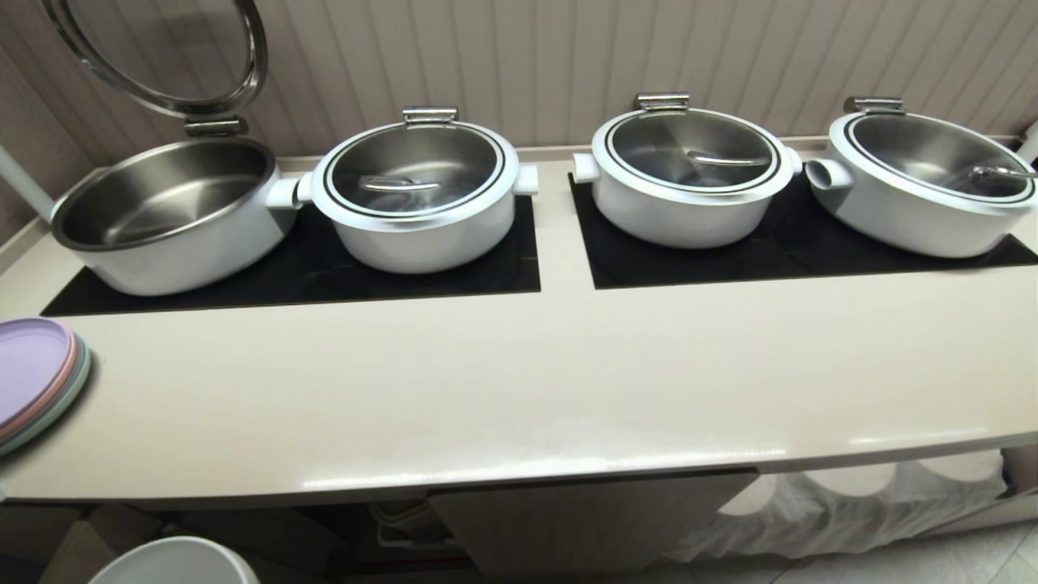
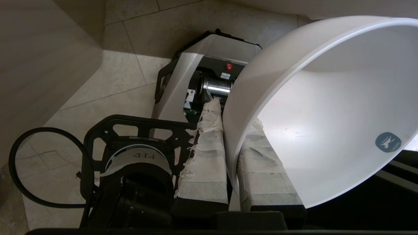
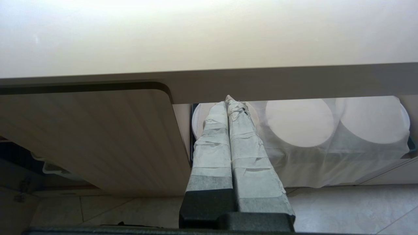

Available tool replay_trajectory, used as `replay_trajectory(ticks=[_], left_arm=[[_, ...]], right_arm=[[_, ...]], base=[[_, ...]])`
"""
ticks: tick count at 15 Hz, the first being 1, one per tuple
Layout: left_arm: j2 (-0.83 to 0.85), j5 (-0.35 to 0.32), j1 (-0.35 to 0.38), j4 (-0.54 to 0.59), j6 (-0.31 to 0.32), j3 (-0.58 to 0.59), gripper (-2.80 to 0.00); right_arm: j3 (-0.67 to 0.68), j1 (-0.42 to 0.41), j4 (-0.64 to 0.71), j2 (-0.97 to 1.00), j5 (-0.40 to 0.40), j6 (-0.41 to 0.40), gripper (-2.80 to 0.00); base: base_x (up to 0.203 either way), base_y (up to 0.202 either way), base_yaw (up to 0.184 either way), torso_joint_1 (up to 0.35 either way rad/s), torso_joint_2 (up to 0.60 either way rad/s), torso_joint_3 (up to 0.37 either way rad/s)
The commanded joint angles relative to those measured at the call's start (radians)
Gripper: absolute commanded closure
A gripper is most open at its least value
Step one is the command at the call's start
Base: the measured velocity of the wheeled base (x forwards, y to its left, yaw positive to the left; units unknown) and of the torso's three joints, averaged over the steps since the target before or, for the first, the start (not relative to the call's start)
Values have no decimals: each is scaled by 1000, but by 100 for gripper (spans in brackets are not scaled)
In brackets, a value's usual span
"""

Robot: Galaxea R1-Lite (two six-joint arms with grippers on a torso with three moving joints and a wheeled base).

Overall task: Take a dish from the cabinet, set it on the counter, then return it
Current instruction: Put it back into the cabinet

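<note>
So the left gripper (image 2: 230, 130) is clamped right onto the rim of the bowl (image 2: 326, 107), one tape-wrapped finger (image 2: 205, 163) on the outside of the wall and the other on the inside. The bowl is tipped up on its side in that grip, its glossy white inside facing the wrist camera, with a little blue-grey round sticker (image 2: 388, 142) stuck inside. Behind it in the left wrist view you can see the robot's own base (image 2: 209, 58) and the tiled floor (image 2: 107, 85), so the bowl is in the air, not resting on anything.

In the head view just a slice of the bowl's white rim (image 1: 174, 561) pokes in at the bottom left, below the front edge of the counter (image 1: 519, 389). It's not on the counter top.

The right gripper (image 3: 230, 104) is pinched shut on nothing, fingers pressed together, pointing at the cabinet (image 3: 98, 137) under the counter. Its fluted door is swung open, and beside it there are white round dishes (image 3: 298, 122) sitting under a thin white cloth (image 3: 326, 163).

Up on the counter: four white pots (image 1: 418, 195) on the two black glass panels (image 1: 308, 272). The far left one has its lid (image 1: 162, 53) flipped up, the others are closed. A stack of pastel plates (image 1: 36, 377) sits at the left edge.
</note>
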Motion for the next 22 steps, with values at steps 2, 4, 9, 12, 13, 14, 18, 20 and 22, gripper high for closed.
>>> replay_trajectory(ticks=[2, 4, 9, 12, 13, 14, 18, 20, 22], left_arm=[[-19, 3, 0, 5, -3, 8, 0], [-23, 4, 0, 5, -2, 5, 0], [-33, 1, 0, 5, -2, 3, 0], [-69, -5, -5, 5, 1, 1, 0], [-77, -7, -8, 5, 1, 3, 0], [-82, -7, -8, 5, 1, 3, 0], [-89, -10, -10, 5, 1, 6, 0], [-84, -10, -10, 5, 1, 8, 0], [-82, -10, -10, 5, 1, 8, 0]], right_arm=[[0, 0, 0, 0, 0, 0, 0], [0, 0, 0, 0, 0, 0, 0], [0, 0, 0, 0, 0, 0, 0], [0, 0, 0, 0, 0, 0, 0], [0, 0, 0, 0, 0, 0, 0], [0, 0, -1, 0, 0, 0, 0], [0, 1, 0, 0, 0, 0, 0], [0, 0, 0, 0, 0, 0, 0], [0, 0, 0, 0, 0, 0, 0]], base=[[0, 0, 0, 0, 0, 0], [0, 0, 0, 0, 0, 0], [0, 0, 0, 0, 0, 0], [0, 0, 0, 0, 0, 0], [0, 0, 0, 0, 0, 0], [0, 0, 0, 0, 0, 0], [0, 0, 0, 0, 0, 0], [0, 0, 0, 0, 0, 0], [0, 0, 0, 0, 0, 0]])
